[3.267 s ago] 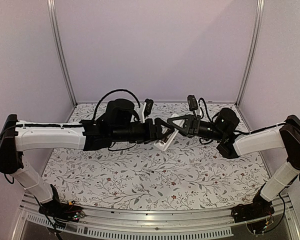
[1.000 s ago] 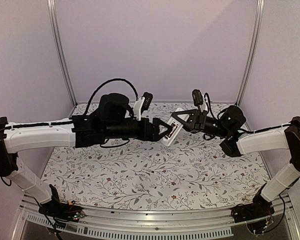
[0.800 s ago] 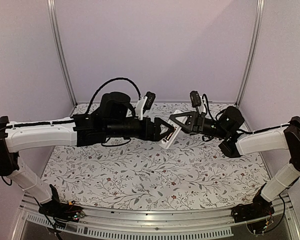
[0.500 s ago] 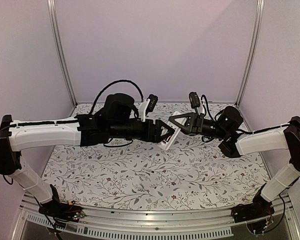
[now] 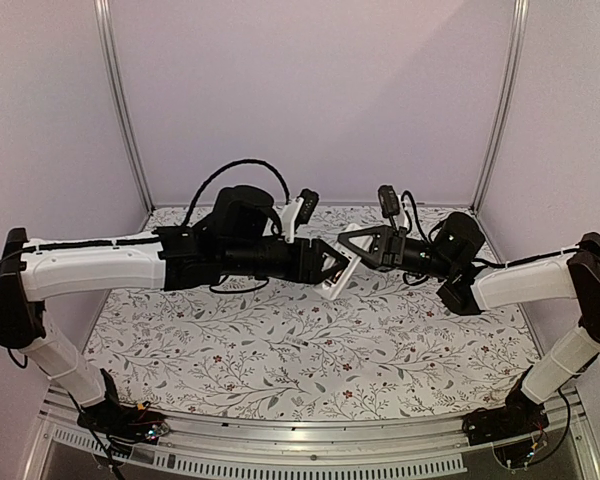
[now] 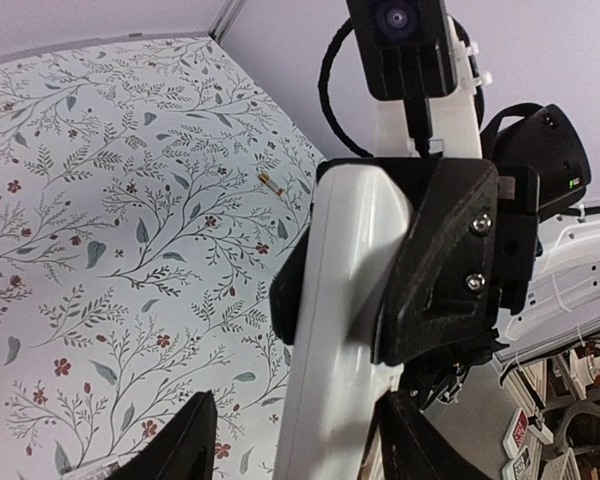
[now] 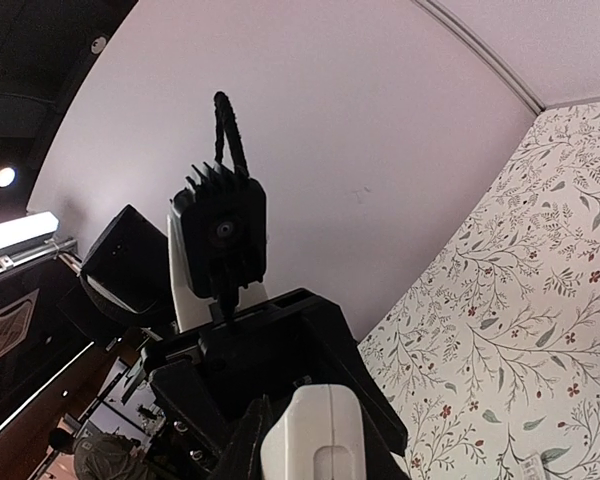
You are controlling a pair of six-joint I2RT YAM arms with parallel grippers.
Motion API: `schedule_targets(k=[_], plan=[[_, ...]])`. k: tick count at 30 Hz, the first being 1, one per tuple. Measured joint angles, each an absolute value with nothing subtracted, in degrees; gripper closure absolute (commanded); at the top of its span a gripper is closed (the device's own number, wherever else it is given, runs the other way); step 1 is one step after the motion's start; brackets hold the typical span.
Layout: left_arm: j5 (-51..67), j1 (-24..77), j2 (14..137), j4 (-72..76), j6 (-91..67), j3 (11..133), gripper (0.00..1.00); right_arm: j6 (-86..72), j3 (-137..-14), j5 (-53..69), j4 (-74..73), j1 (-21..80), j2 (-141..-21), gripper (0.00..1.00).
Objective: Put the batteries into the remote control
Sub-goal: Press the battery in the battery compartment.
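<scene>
The white remote control [image 5: 332, 285] hangs in the air between both grippers above the flowered cloth. My right gripper [image 5: 360, 246] is shut on its upper part; in the left wrist view its black fingers [image 6: 435, 260] clamp the remote [image 6: 345, 320] from both sides. My left gripper [image 6: 300, 430] stands round the lower part with a gap at its left finger [image 6: 175, 445], so it reads as open. The right wrist view shows the remote's end [image 7: 315, 440] with a small notch. One slim gold battery [image 6: 271, 185] lies on the cloth. I cannot make out the other battery.
The flowered cloth [image 5: 280, 360] covers the table. A purple back wall and two metal posts [image 5: 120, 100] bound it. A small pale item [image 5: 295, 343] lies on the cloth in front of the arms. The left wrist camera [image 7: 220, 235] sits close above the remote.
Both arms have shifted slightly and the remote has tilted a little between them. It stays in the air, still clamped by the right gripper.
</scene>
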State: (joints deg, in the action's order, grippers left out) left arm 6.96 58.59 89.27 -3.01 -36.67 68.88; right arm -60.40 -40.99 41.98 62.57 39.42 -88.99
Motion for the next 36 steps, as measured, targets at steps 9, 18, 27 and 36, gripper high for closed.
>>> schedule_targets(k=[9,18,27,36], plan=[[5.54,58.67,89.73,-4.91,-36.69,69.93,0.47,-60.69,-41.76,41.87,60.34,39.31,-88.90,1.00],[5.54,58.87,90.30,-4.56,-37.26,70.24,0.47,-60.69,-41.82,42.33,59.42,38.81,-88.23,1.00],[5.21,58.87,90.52,-5.15,-36.51,71.24,0.30,-61.58,-42.74,43.70,59.59,38.11,-88.14,1.00],[3.09,58.87,90.54,-9.15,-32.69,73.52,0.11,-61.87,-42.74,43.92,59.48,38.00,-88.14,1.00]])
